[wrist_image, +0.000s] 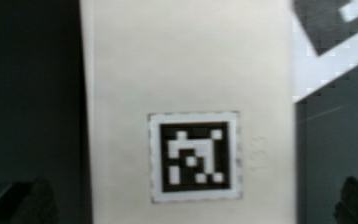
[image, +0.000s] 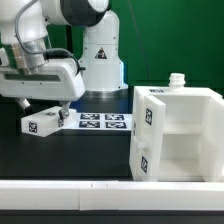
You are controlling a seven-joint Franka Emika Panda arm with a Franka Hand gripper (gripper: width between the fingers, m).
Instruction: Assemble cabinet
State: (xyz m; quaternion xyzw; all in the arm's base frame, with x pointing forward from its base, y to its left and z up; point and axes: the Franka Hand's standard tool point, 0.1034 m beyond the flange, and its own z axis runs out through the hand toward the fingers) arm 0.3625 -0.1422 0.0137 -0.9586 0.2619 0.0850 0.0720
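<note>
The gripper [image: 47, 104] hangs wide open and empty at the exterior view's left, above a loose tagged panel [image: 44, 123]. The cabinet [image: 172, 135] stands at that view's lower right. The wrist view shows dark fingertips [wrist_image: 16, 203] flanking the panel.
</note>
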